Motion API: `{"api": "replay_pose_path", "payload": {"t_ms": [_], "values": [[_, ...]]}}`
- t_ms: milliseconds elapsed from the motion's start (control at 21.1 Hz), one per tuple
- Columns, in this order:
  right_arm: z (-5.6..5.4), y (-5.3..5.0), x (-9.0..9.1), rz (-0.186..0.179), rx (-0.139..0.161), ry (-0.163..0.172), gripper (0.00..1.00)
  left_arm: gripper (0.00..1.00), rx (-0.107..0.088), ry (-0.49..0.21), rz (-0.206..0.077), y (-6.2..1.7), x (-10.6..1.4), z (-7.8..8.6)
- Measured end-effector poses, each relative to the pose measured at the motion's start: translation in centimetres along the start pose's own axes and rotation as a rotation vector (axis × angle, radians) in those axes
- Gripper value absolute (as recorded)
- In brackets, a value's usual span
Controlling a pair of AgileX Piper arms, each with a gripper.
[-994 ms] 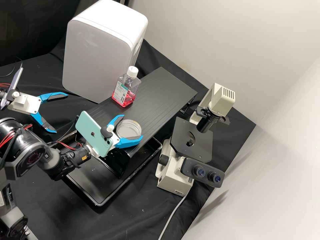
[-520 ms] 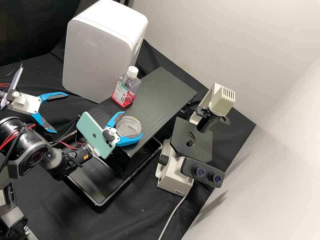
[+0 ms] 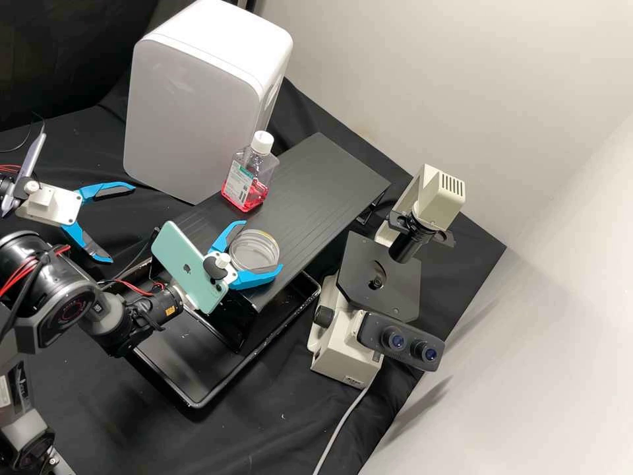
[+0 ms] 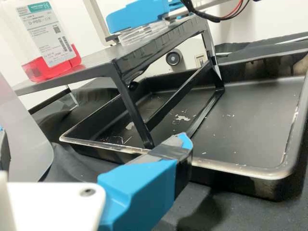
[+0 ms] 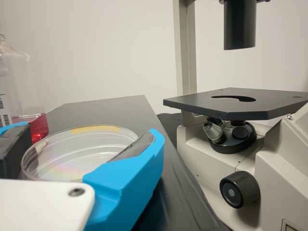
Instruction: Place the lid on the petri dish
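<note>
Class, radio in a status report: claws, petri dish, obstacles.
Right claw grips petri dish on black platform. Left claw open, beside tray. Flask stands apart, farther along platform.

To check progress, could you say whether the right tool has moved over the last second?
Yes: the right tool edged slightly toward the flask, then held still.

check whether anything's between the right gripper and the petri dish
Nothing visible does. The right gripper has a finger on each side of the petri dish on the black platform. The pink-filled flask stands farther back on the platform, apart from both.
</note>
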State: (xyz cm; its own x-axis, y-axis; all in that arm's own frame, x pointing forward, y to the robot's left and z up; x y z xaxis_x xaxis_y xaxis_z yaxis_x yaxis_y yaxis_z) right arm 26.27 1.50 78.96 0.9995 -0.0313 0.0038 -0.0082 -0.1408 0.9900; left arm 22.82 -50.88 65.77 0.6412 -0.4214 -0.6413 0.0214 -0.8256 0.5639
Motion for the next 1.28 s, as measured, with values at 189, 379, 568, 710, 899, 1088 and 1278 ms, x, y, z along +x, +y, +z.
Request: {"api": "replay_pose_path", "payload": {"t_ms": [189, 379, 568, 710, 899, 1088, 1278], "values": [[0.05, 0.14, -0.02, -0.008, -0.009, -0.001, 0.0, 1.0, 0.0, 0.0, 0.0, 0.0, 0.0, 0.0], [0.14, 0.19, -0.01, -0.013, -0.025, -0.003, 0.0, 1.0, -0.004, -0.001, -0.004, -0.13, 0.03, 0.01], [0.22, 0.26, -0.01, -0.019, -0.046, -0.007, 0.0, 1.0, -0.007, -0.002, -0.012, -0.33, 0.07, 0.03], [0.23, 0.47, -0.07, -0.023, -0.058, -0.011, 0.0, 1.0, -0.007, -0.002, -0.012, -0.33, 0.07, 0.03], [0.31, 0.66, -0.17, -0.024, -0.073, -0.015, 0.0, 1.0, -0.009, -0.002, -0.012, -0.33, 0.07, 0.03], [0.35, 0.69, -0.18, -0.027, -0.079, -0.017, 1.0, 1.0, -0.011, -0.003, -0.017, -0.49, 0.1, 0.04], [0.44, 0.63, -0.18, -0.035, -0.094, -0.026, 1.0, 1.0, -0.013, -0.003, -0.017, -0.5, 0.1, 0.04]]}}
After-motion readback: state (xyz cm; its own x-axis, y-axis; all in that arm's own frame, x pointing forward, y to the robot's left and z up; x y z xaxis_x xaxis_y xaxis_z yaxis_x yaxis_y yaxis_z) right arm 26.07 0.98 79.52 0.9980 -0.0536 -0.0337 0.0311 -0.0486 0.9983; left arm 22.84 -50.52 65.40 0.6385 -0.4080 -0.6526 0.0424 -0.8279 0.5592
